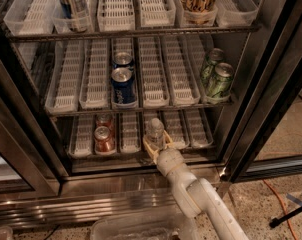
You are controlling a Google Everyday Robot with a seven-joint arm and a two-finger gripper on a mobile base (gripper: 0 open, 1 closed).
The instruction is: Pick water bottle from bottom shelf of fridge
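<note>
Fridge point(278, 69) door open. Water bottle point(155, 127) upright on bottom shelf point(195, 130), middle lane, right of red cans point(104, 138), one empty lane between. Gripper point(157, 141) reaches in from near side at shelf's front edge, fingers point(147, 146) closing, one each side of bottle's lower body. Blue cans point(123, 85) on rack above.

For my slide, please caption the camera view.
Gripper at the water bottle on the bottom shelf of the fridge, near red cans.
</note>
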